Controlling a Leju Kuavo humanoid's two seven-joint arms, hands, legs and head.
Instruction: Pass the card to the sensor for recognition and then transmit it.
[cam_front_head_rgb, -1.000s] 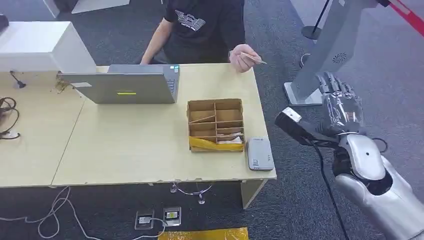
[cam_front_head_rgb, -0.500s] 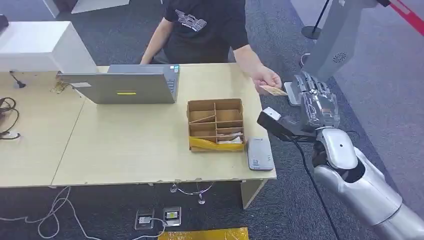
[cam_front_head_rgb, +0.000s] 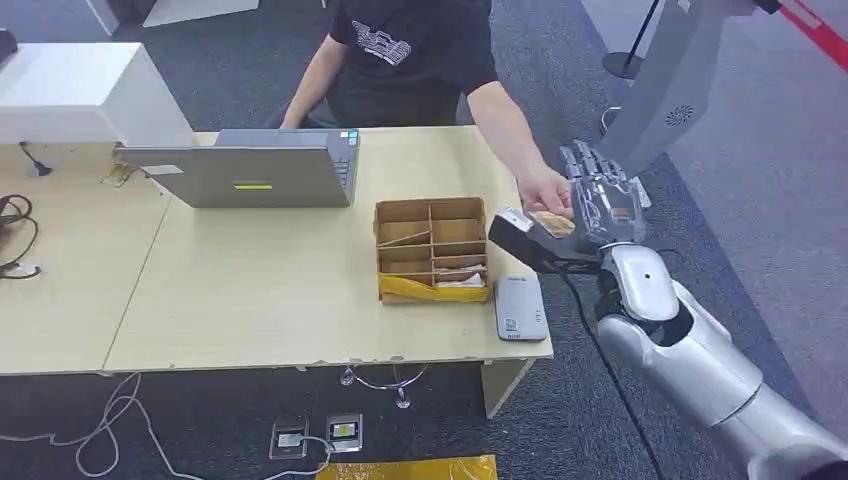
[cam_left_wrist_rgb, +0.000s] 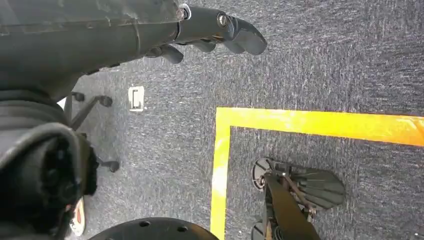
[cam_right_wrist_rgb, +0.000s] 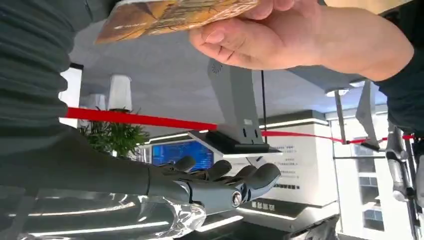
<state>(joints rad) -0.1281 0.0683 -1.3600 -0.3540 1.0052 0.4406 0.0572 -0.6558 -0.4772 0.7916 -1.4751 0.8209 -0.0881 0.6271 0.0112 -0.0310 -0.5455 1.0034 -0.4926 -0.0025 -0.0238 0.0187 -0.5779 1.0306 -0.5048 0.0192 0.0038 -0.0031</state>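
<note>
A: Gold-brown print on the card (cam_front_head_rgb: 552, 222). Held where?

B: Pinched in a person's hand (cam_front_head_rgb: 545, 195), reaching out past the edge of the wooden table (cam_front_head_rgb: 250, 300). About 3 o'clock from the cardboard divider box (cam_front_head_rgb: 432, 248).

A: And the right hand (cam_front_head_rgb: 605, 205)?

B: Raised off the table's side, at 3 o'clock from the card and right beside it. Palm down, fingers (cam_right_wrist_rgb: 225, 185) spread and released, grasping nothing. Seen from the right wrist, card well clear of those fingers. The card's edge does not touch the palm.

A: Where's the sensor?

B: Grey card reader (cam_front_head_rgb: 520, 308), lying flat near the table's corner. Just beside the box, at 5 o'clock from it. About 7 o'clock from the card and apart from it, with nothing resting on top.

A: Left hand (cam_left_wrist_rgb: 215, 30)?

B: Hanging low over grey carpet, seen from the left wrist. Fingers loosely extended, slightly curved, holding nothing. Yellow tape line (cam_left_wrist_rgb: 300, 125) on the floor beneath.

A: Anything else on the table?

B: Grey laptop (cam_front_head_rgb: 250, 170), at 10 o'clock from the box, well apart from the reader.
</note>
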